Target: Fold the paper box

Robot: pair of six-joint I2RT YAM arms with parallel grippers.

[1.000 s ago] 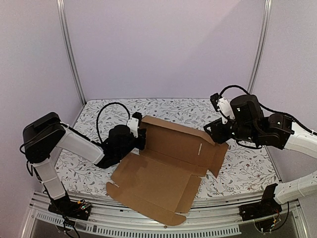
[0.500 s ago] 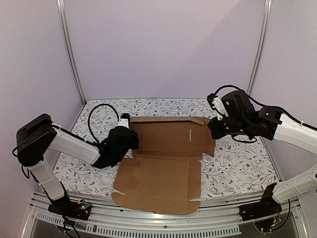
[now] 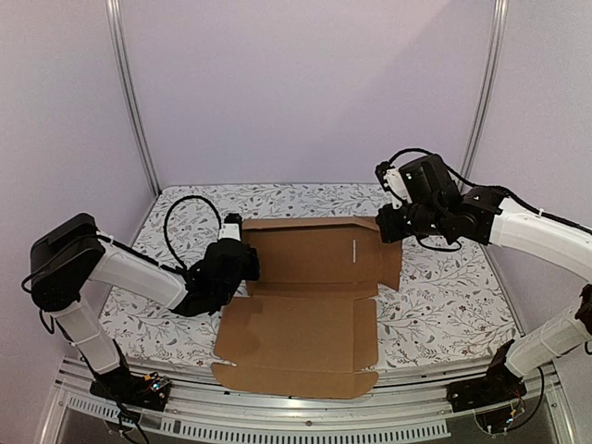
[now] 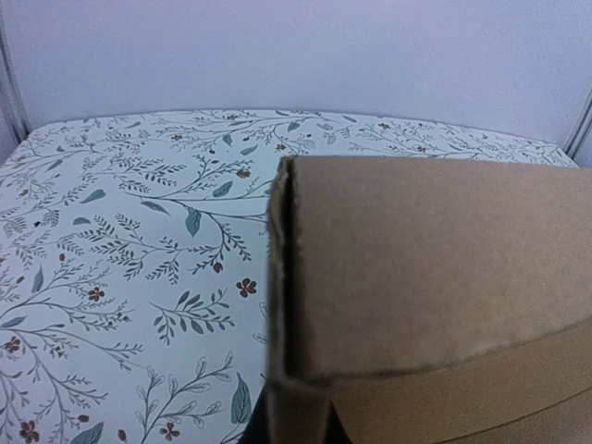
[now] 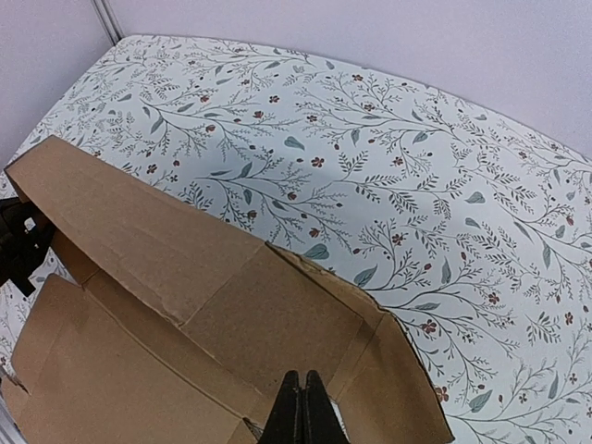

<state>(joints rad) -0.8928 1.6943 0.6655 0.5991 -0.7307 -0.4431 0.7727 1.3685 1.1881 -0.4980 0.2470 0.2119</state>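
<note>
Brown paper box (image 3: 305, 319) lies open on the floral counter (image 3: 444, 305), rear panel raised, apparently to crease a wall: right pincer (image 3: 385, 228) shut and empty above its right corner, left pincer (image 3: 242, 252) at the left end, grip hidden.

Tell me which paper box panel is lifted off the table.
The far panel: it tilts up, its right end free below the right fingers. The near panel lies flat on the table.
</note>
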